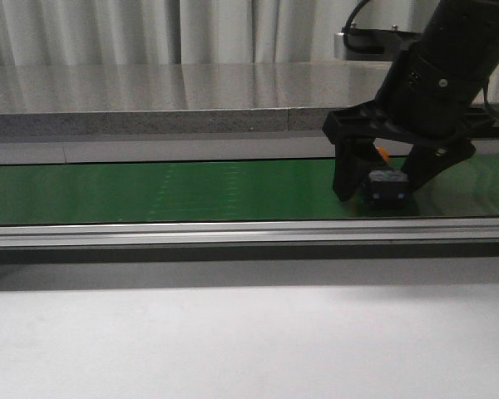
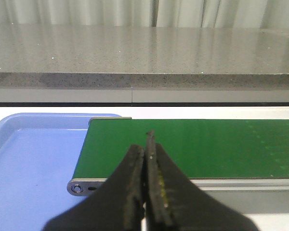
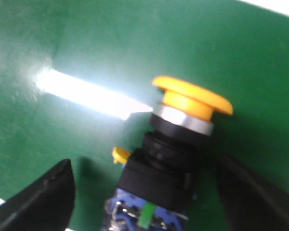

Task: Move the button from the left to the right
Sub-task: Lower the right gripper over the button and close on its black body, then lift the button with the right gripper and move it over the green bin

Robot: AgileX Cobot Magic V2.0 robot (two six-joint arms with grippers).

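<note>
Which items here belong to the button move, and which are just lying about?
Job:
button, lying on the green belt
right hand, open around the button

Lying about:
blue tray
left hand, shut, empty
grey stone counter

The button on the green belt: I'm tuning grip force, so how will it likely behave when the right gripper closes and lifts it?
The button looks rigid: a hard blocky black body, so it probably won't deform. Lying on its side on the belt, its round cap could let it pivot or roll if nudged. With the right gripper open around the body, the flat sides should hold steady.
</note>
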